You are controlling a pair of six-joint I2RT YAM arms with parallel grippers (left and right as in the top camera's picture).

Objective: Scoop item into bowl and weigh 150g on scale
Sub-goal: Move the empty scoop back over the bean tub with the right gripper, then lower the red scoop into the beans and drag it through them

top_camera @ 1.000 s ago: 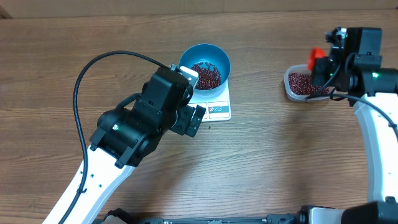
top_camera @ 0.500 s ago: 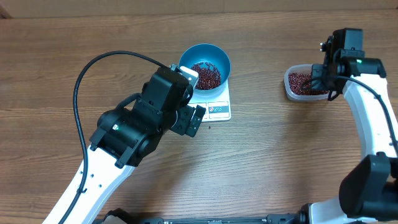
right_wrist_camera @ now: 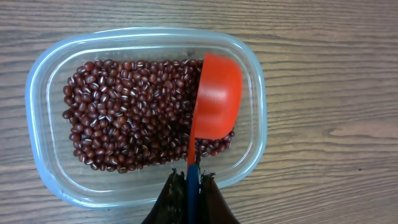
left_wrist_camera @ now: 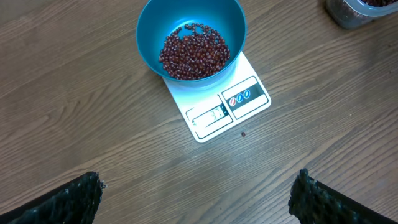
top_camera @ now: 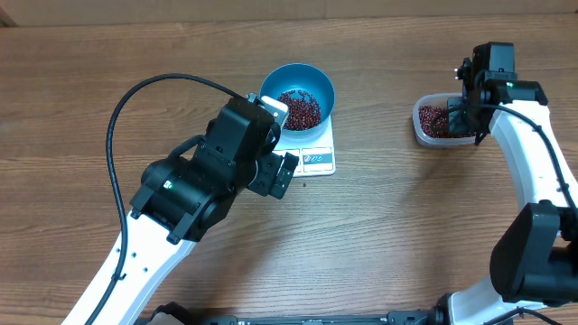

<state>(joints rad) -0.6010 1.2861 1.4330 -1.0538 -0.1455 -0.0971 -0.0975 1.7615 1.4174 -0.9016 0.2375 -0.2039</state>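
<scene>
Red scoop (right_wrist_camera: 217,99), pinched by the right pincer (right_wrist_camera: 189,186), has lowered into the tub (right_wrist_camera: 37,93) of beans (right_wrist_camera: 130,118); another scoopful looks likely. Left pincer (left_wrist_camera: 196,196) hangs spread.

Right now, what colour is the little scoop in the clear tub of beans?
The small plastic scoop is bright orange-red; the right wrist view shows it best.

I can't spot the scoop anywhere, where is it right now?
In the right wrist view, the scoop lies over the beans at the tub's right end, its handle pinched by the right hand.
</scene>
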